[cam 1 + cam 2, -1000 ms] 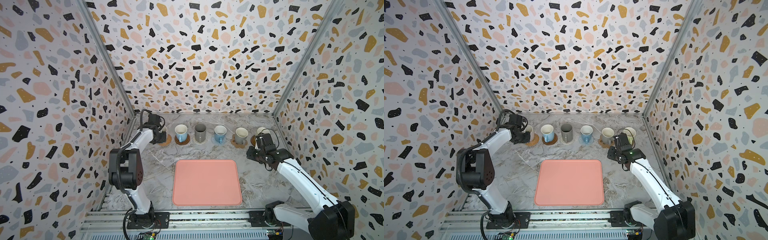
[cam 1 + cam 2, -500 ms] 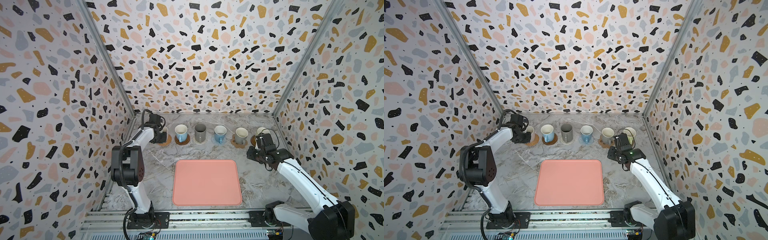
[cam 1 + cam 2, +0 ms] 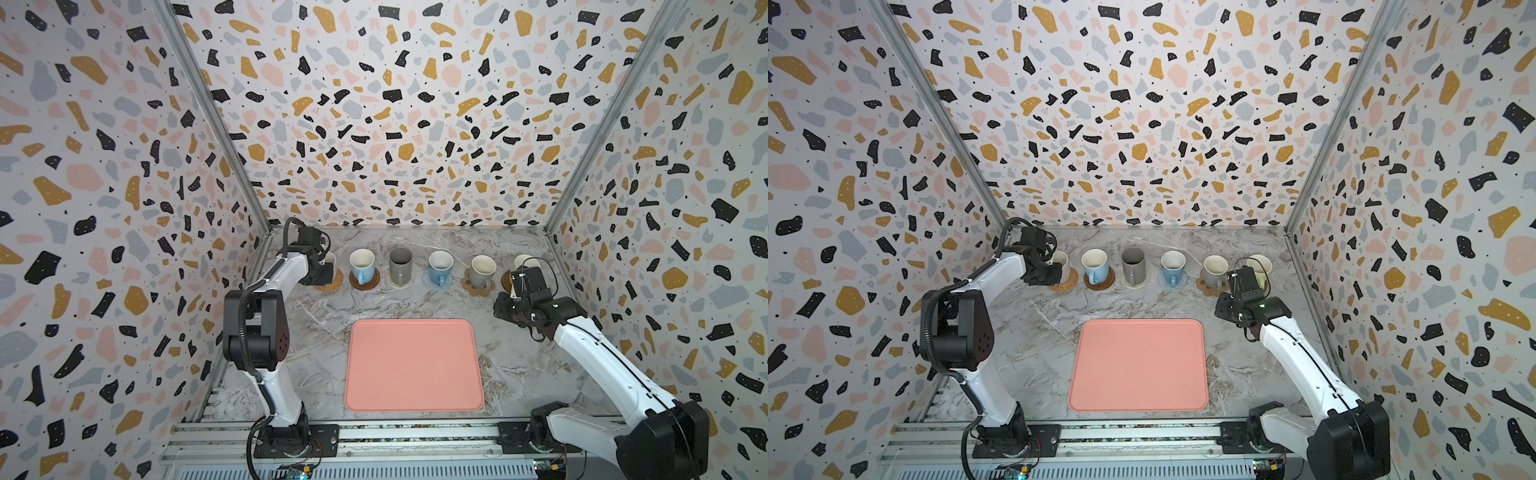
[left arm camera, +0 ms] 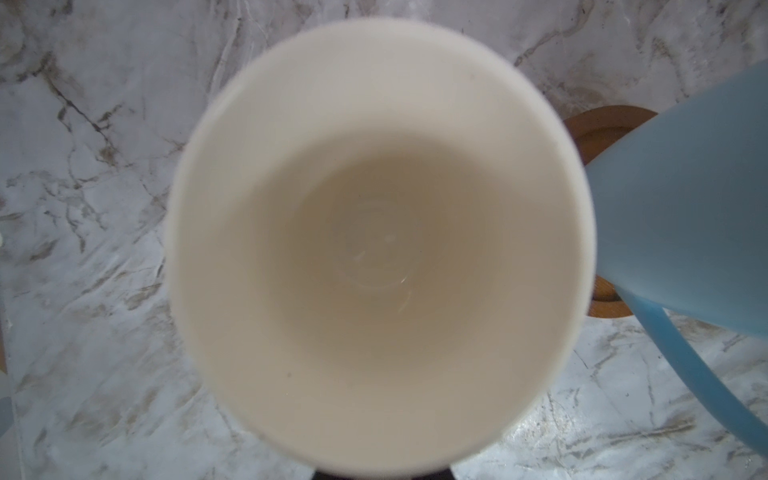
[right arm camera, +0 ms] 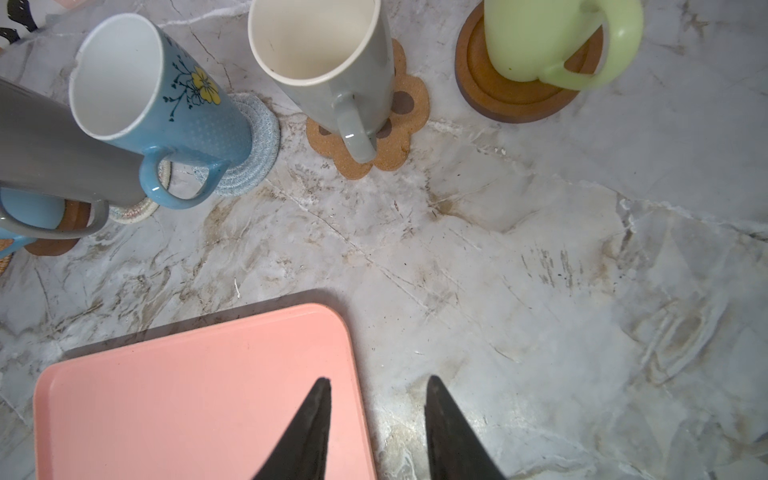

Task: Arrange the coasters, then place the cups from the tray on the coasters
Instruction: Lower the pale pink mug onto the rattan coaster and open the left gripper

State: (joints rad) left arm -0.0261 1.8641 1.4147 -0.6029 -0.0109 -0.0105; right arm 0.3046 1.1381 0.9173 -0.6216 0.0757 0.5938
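Behind the tray (image 3: 413,365), six cups (image 3: 401,268) sit on coasters (image 5: 415,99)

The left arm's elbow block (image 3: 255,328) has shifted a little to the right and sits slightly higher in both top views (image 3: 957,328). Its lower link leans less to the left. The left gripper (image 3: 322,272), at the pink cup (image 3: 331,259), has edged a touch right.

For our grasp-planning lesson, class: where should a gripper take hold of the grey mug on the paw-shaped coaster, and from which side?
Probably its handle, pinched from the tray side. The grey mug stands upright on the paw-shaped coaster, its handle pointing toward the tray, so that loop is open to a gripper from there.
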